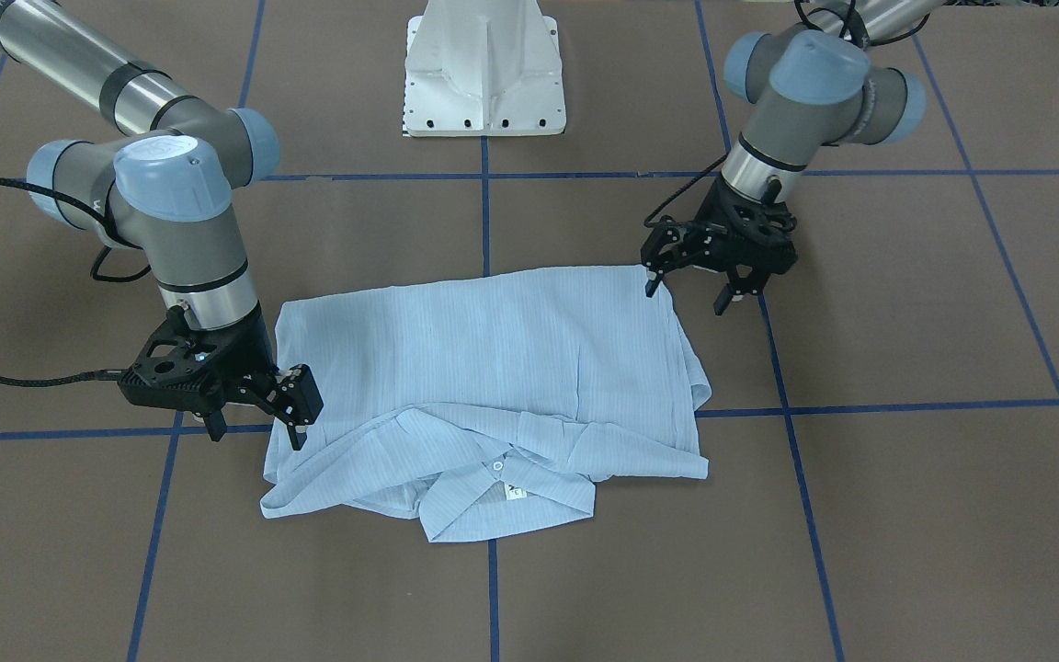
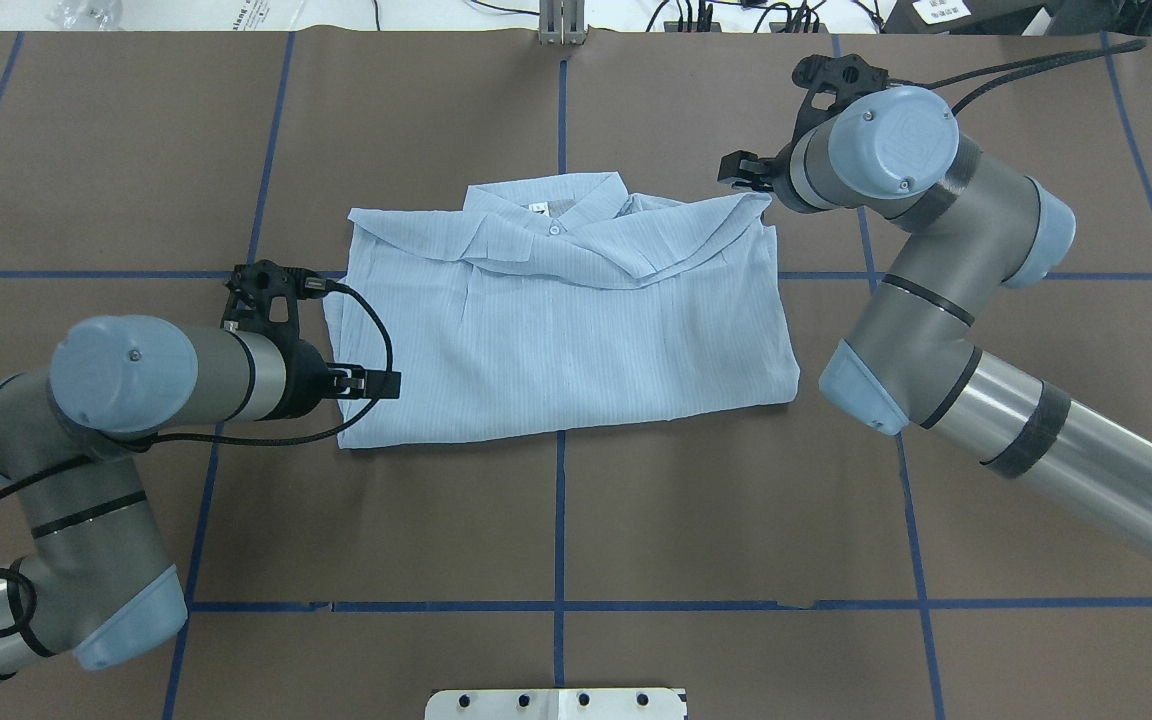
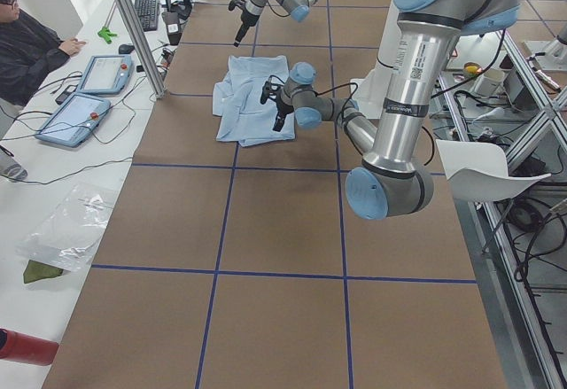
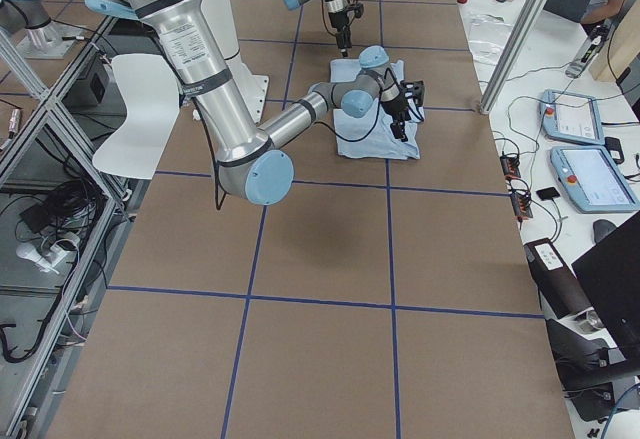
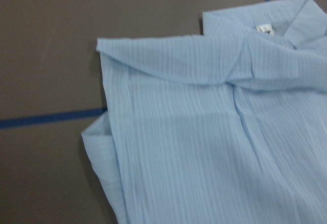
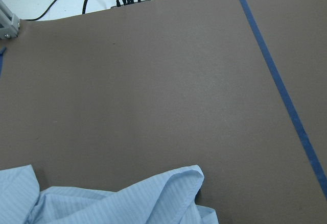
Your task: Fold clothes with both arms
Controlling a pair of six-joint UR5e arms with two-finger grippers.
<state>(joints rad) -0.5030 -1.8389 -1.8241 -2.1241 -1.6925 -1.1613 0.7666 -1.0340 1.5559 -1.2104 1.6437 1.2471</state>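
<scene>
The light blue striped shirt [image 1: 493, 368] lies folded into a rough rectangle on the brown table, collar and neck label on the side away from the robot [image 2: 556, 330]. My left gripper [image 1: 688, 296] is open and empty at the hem corner nearest the robot. One of its fingers is at the cloth edge, the other over bare table. My right gripper [image 1: 256, 434] is open and empty at the opposite far corner by the shoulder, one finger at the cloth edge. The left wrist view shows the shirt's folded side and collar [image 5: 204, 132]. The right wrist view shows only a cloth corner [image 6: 127, 198].
The white pedestal base [image 1: 483, 74] stands at the table edge on the robot's side. Blue tape lines [image 2: 560, 520] cross the brown table. Beside the table are an operator [image 3: 27, 43], tablets [image 3: 80, 114] and cables.
</scene>
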